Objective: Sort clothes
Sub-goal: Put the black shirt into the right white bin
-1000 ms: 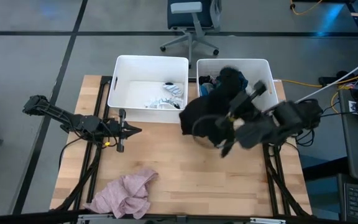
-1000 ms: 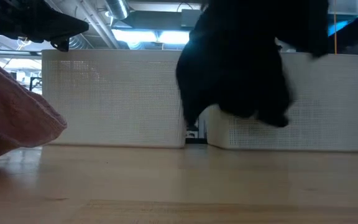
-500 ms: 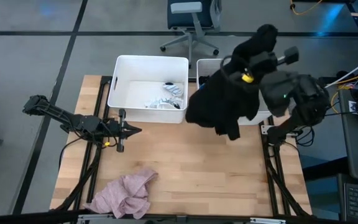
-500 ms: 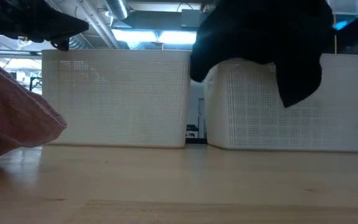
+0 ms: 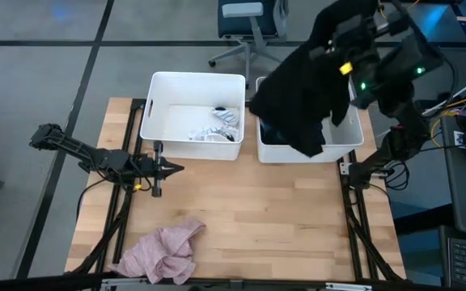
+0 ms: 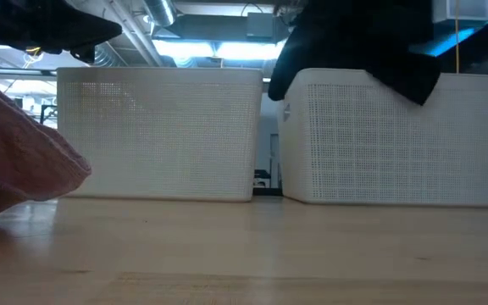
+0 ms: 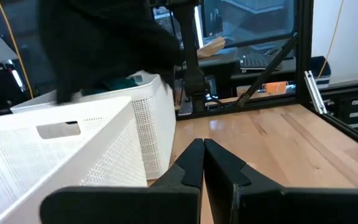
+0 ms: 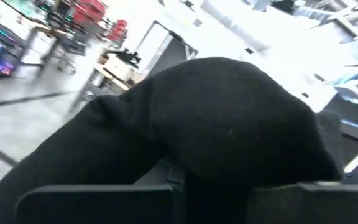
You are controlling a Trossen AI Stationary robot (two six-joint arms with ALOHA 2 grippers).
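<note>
Nearest, at seven o'clock, the pink garment (image 5: 163, 252) lies crumpled on the table (image 5: 249, 218). At nine, my left gripper (image 5: 171, 169) waits, fingers pressed together. Farther, at one o'clock, my right gripper (image 5: 340, 50) pinches the black garment (image 5: 302, 93), which hangs over the right tub (image 5: 334, 150).

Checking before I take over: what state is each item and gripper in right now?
black garment: lifted, hanging over the right tub
right gripper: shut on black garment
left gripper: shut, empty, above the table
pink garment: crumpled on table
left tub: holds light clothes
right tub: holds dark clothes
</note>
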